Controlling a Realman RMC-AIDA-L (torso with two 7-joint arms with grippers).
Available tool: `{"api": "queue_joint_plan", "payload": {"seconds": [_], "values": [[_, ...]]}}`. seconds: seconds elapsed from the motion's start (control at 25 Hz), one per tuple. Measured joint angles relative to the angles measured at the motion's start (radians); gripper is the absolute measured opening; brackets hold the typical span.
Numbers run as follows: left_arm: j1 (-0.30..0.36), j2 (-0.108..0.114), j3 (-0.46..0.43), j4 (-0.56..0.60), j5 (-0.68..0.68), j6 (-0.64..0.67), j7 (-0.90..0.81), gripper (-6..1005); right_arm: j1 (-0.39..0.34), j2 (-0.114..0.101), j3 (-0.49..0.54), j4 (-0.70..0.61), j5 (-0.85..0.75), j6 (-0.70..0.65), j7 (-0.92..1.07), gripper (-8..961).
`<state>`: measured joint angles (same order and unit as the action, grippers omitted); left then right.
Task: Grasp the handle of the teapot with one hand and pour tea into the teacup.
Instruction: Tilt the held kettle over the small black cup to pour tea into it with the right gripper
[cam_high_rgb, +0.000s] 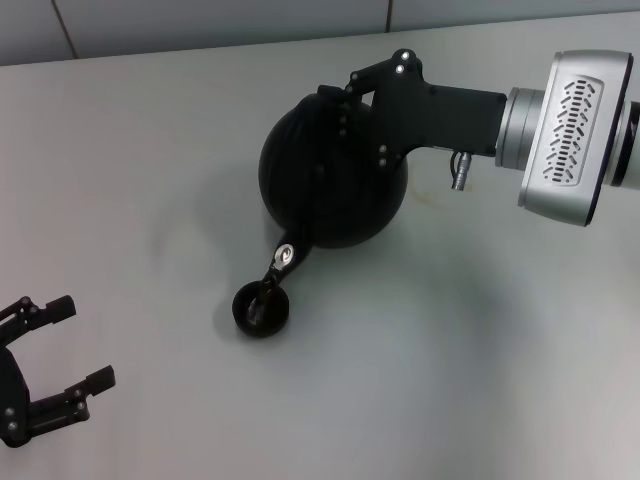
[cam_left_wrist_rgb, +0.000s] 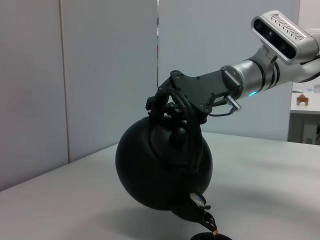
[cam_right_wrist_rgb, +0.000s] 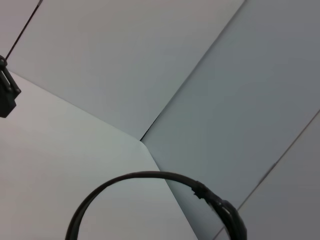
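Seemingly tilted teapot (cam_high_rgb: 330, 185) over teacup (cam_high_rgb: 262, 308), mid-table.

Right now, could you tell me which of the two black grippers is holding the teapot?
The right gripper, clamped on the round black teapot tilted over the small black teacup; the left gripper sits open, apart.

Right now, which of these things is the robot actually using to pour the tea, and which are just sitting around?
In use:
- teapot, tilted, spout down over the cup
- handle
- teacup, under the spout
- right tool, holding the pot at its top

Not in use:
- left tool, open, off to the side
- table
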<state>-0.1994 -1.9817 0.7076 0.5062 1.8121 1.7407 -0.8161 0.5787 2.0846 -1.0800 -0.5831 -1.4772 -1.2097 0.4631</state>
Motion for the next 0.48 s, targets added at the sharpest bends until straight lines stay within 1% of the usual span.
{"api": "queue_joint_plan", "payload": {"seconds": [0.2, 0.28, 0.32, 0.44, 0.48], "values": [[0.001, 0.0, -0.001, 0.0, 0.0, 0.002, 0.0, 862, -0.001, 0.0, 0.004, -0.001, 0.001, 0.0, 0.037, 93], [0.002, 0.0, -0.001, 0.0, 0.0, 0.002, 0.0, 862, -0.002, -0.001, 0.009, 0.0, 0.001, -0.001, 0.123, 94], [0.002, 0.0, -0.001, 0.0, 0.0, 0.002, 0.0, 862, -0.002, -0.001, 0.009, 0.0, 0.001, -0.001, 0.123, 94], [0.003, 0.0, -0.001, 0.0, 0.0, 0.003, 0.0, 862, -0.005, -0.004, 0.011, 0.001, 0.001, 0.005, 0.217, 94], [0.003, 0.0, -0.001, 0.0, 0.0, 0.003, 0.0, 862, -0.011, -0.005, 0.012, 0.002, 0.001, 0.008, 0.27, 94]]}}
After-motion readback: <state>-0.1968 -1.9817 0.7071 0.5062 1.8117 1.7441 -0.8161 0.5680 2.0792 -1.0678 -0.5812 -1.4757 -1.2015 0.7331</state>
